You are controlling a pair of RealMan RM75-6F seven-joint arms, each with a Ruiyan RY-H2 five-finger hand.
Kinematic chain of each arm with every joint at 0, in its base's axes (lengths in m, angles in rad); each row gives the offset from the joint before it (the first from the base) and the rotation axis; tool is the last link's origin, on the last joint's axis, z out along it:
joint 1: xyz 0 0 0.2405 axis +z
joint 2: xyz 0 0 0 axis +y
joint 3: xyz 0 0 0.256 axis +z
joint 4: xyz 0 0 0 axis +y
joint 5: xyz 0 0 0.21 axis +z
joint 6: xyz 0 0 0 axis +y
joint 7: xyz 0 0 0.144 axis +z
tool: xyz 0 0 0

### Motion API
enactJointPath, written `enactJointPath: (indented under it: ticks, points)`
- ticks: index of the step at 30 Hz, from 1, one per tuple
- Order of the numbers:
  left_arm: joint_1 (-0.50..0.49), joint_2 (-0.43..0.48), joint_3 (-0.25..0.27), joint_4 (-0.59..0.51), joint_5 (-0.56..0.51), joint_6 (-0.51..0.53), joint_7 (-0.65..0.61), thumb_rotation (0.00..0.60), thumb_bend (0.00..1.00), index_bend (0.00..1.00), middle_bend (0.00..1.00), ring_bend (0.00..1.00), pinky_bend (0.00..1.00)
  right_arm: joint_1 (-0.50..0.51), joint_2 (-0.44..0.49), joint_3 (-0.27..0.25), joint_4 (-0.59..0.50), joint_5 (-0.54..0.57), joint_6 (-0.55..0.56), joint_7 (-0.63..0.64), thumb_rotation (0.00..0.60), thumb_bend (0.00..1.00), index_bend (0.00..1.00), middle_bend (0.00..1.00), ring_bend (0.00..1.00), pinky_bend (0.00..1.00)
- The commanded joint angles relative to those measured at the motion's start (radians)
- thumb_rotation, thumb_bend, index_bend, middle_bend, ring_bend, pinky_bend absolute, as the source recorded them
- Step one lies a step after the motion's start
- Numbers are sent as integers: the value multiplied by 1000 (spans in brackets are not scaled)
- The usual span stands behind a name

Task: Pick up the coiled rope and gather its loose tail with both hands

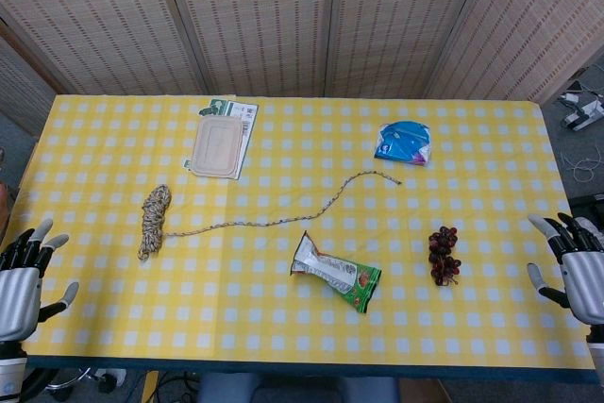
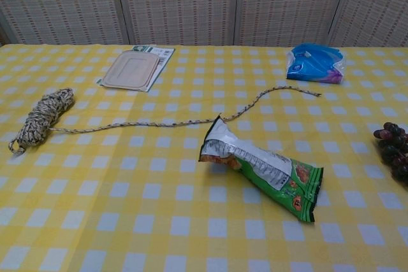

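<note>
The coiled rope [image 1: 154, 218] [image 2: 42, 118] lies on the left part of the yellow checked table, its bundle pointing front to back. Its loose tail [image 1: 311, 209] [image 2: 248, 107] runs right across the table and ends near the blue packet. My left hand [image 1: 24, 274] hovers at the table's front left edge, fingers spread, holding nothing, well left of the coil. At the front right edge my right hand [image 1: 578, 266] is also spread and empty. Neither hand shows in the chest view.
A green and white snack bag [image 1: 336, 273] [image 2: 264, 168] lies just in front of the tail. Dark grapes [image 1: 444, 254] [image 2: 395, 151] sit to the right. A beige lid on a leaflet [image 1: 217, 145] [image 2: 131, 69] and a blue packet [image 1: 404, 142] [image 2: 314, 63] lie further back.
</note>
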Motion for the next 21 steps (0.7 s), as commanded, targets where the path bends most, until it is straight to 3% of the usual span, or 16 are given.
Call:
enactJointPath:
  ticks: [1,12,21]
  points:
    - [0,-1,-1,-2,-2,0,2,600,268,273,99,85,113,1,0,1,-1,0,0,0,600,361,150,189,92,191]
    - [-23,-9,-14,-6,-16,-26,-1,600,268,270,104,104,113,0,18,20,-3,6,23,0,600,361,150,189,92,191]
    - [-136,-62,-72,1,-98,-161,28,600,267,214,148,145,113,0,58,46,-24,15,52,-16,600,361,150,189,92,191]
